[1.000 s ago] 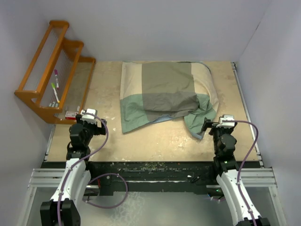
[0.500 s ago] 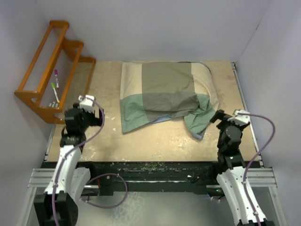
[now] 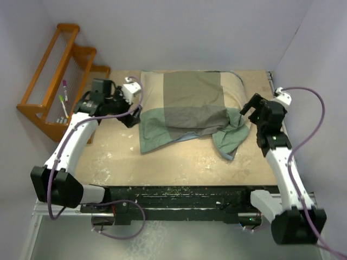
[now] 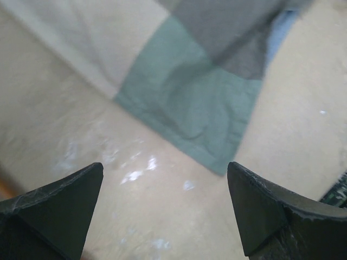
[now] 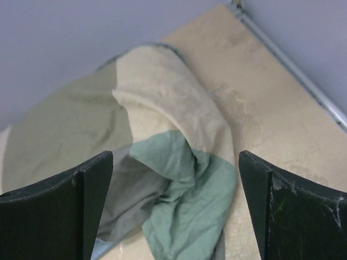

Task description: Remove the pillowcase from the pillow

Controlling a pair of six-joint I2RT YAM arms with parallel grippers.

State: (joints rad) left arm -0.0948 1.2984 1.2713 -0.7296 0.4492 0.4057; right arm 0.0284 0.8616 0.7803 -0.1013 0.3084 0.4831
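Observation:
The pillowcase [image 3: 190, 108], blocked in beige, olive-grey and teal, lies over a plump shape at the table's back middle; its crumpled teal corner [image 3: 230, 138] hangs loose at the front right. The cream pillow itself is hidden under the cloth. My left gripper [image 3: 132, 115] is open and empty, just left of the pillowcase's left edge; the left wrist view shows the teal corner [image 4: 198, 114] ahead of the open fingers [image 4: 59, 208]. My right gripper [image 3: 250, 107] is open and empty beside the pillowcase's right side; the right wrist view shows the bunched teal cloth [image 5: 184, 206] between its fingers [image 5: 70, 211].
An orange wooden rack [image 3: 62, 81] with pens stands at the back left. A metal rail [image 3: 282, 130] runs along the table's right edge. Walls close in behind and at both sides.
Both arms have swung forward from near the front edge. The left gripper now sits by the pillowcase's left edge, the right gripper by its right side. The pillowcase has not moved.

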